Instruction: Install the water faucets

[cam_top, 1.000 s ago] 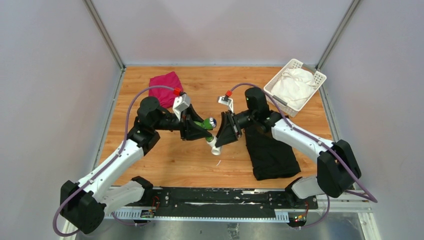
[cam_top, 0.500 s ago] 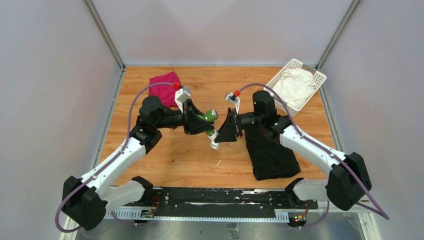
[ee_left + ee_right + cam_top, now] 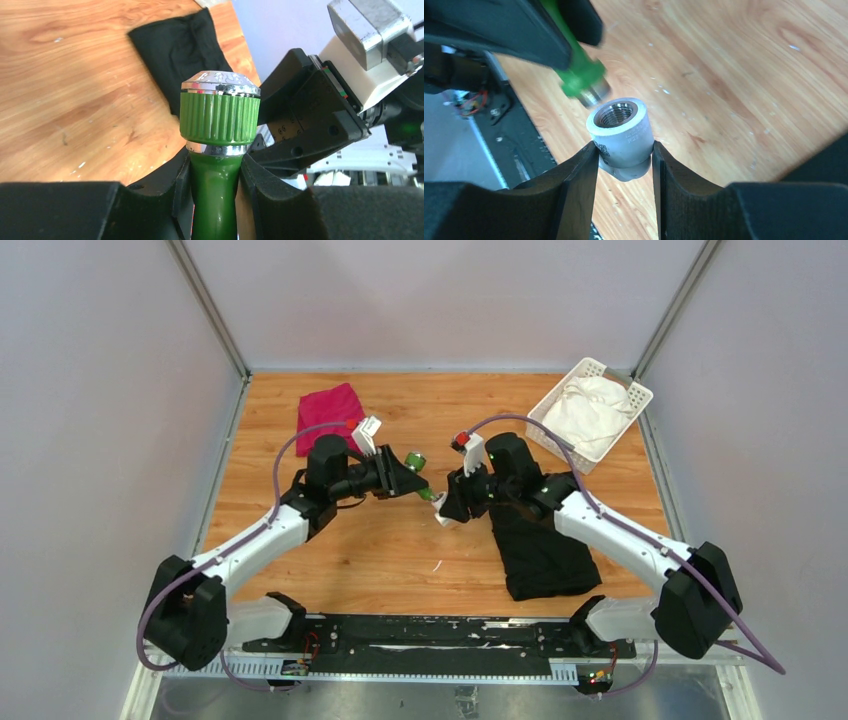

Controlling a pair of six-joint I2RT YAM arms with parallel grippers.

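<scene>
Over table (image 3: 380, 550), tap (image 3: 220, 120) between left fingers (image 3: 272, 205), fitting (image 3: 621, 135) between right fingers (image 3: 574, 190)

The top external camera looks down from above and behind the arm bases (image 3: 268, 618), taking in the whole wooden table (image 3: 380, 560). Both wrist cameras look out at very close range (frames tilted); all three views share the green tap (image 3: 220, 120).

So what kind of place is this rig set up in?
Probably a lab test cell: plain grey walls enclose a wooden tabletop, with a black mounting rail along its near edge.
</scene>
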